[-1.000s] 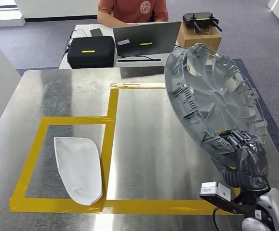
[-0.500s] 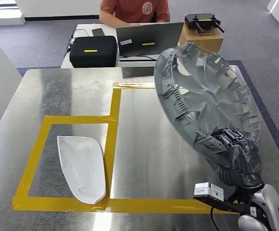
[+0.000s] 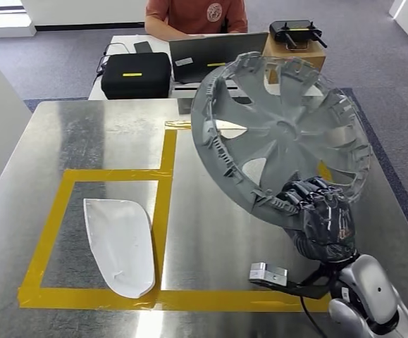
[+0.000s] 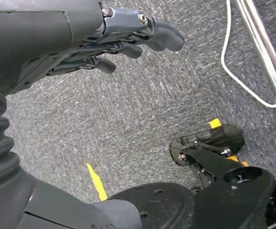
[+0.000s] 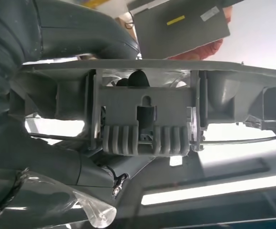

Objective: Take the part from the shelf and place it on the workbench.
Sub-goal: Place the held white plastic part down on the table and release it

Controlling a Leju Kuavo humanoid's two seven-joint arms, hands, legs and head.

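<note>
My right hand [image 3: 321, 218] grips the near rim of a large grey wheel cover [image 3: 276, 130], held tilted in the air above the right half of the steel workbench [image 3: 218, 232]. Its ribbed inner side faces me. In the right wrist view the cover's rim with its clips [image 5: 143, 124] fills the middle, and my right hand's thumb and fingers [image 5: 67, 43] close around it. My left hand [image 4: 122, 43] hangs over grey carpet, fingers loosely extended, holding nothing.
A white curved part [image 3: 120, 245] lies inside a yellow tape rectangle [image 3: 161, 190] on the bench's left half. Behind the bench a person [image 3: 196, 14] sits at a table with a laptop [image 3: 212, 56], a black case [image 3: 135, 74] and a cardboard box [image 3: 292, 51].
The right hand has swung the wheel cover leftwards over the bench and tilted it flatter. The camera shifted slightly between the earliest frame and now.
</note>
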